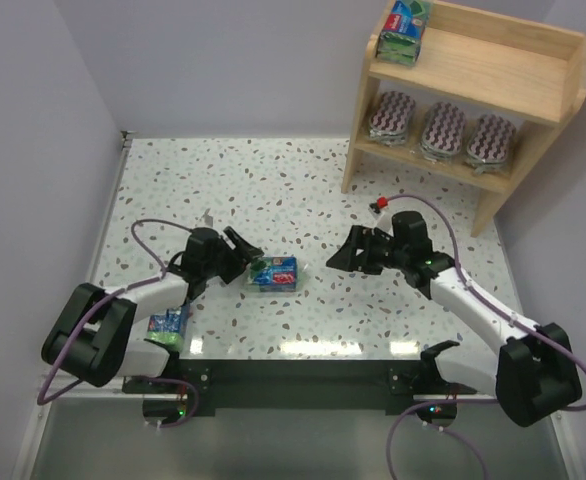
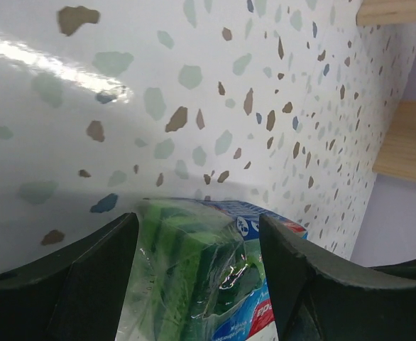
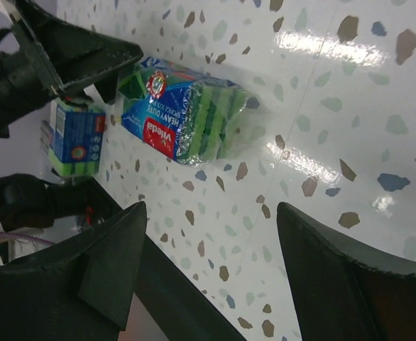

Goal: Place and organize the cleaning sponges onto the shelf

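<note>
Left gripper [image 2: 197, 226] is closed on a green sponge pack [image 2: 187, 284]; right gripper [image 3: 209, 208] gapes empty.

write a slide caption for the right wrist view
Open right hand faces a green pack on the speckled table, left hand straddling its far end, a second pack beyond.

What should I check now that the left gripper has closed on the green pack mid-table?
1. The left gripper closed on the mid-table green pack: ok.
2. How deep its fingers reach along that pack: cannot tell.
3. The right gripper open, empty, apart from that pack: ok.
4. Top tier of the shelf has bare room beside the shelved green pack: ok.
5. Three striped packs on the lower tier: ok.
6. The last green pack shelved: not ok, it lies at the table near edge.
</note>
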Robot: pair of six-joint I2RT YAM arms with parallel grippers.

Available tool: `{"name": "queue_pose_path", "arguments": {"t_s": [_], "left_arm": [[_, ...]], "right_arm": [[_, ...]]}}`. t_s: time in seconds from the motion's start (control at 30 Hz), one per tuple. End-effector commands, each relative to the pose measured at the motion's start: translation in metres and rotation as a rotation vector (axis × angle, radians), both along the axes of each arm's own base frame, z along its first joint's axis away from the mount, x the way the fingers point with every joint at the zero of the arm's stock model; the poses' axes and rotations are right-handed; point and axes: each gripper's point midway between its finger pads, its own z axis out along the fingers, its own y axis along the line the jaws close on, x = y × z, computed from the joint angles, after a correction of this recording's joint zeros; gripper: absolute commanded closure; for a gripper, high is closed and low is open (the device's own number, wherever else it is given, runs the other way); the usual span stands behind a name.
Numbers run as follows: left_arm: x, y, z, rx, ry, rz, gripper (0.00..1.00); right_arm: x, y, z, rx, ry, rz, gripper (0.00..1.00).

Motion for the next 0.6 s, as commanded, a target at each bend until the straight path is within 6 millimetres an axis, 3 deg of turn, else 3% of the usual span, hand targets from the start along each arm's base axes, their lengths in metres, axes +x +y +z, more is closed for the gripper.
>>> {"name": "queue_pose_path", "arguments": {"t_s": [0.0, 0.07, 0.27, 0.43, 0.53, 0.57], "left_arm": [[0.022, -0.032, 0.029, -0.080, -0.088, -0.048, 0.27], [0.020, -0.048, 0.030, -0.091, -0.089, -0.084, 0.27], [0.016, -0.068, 0.031, -0.111, -0.087, -0.123, 0.27], [0.008, -0.079, 0.031, -0.128, -0.079, -0.144, 0.27], [-0.001, -0.085, 0.029, -0.142, -0.073, -0.155, 0.27], [-0.003, -0.086, 0.028, -0.143, -0.072, -0.155, 0.28]], "right_arm": [[0.005, 0.024, 0.007, -0.046, -0.063, 0.079, 0.23], [0.006, 0.034, -0.003, -0.069, -0.055, 0.087, 0.24], [0.012, 0.051, -0.025, -0.130, -0.020, 0.071, 0.24], [0.007, 0.066, -0.058, -0.162, 0.083, 0.046, 0.24], [-0.003, 0.072, -0.074, -0.169, 0.147, 0.035, 0.28], [-0.002, 0.076, -0.074, -0.145, 0.150, 0.028, 0.35]]}}
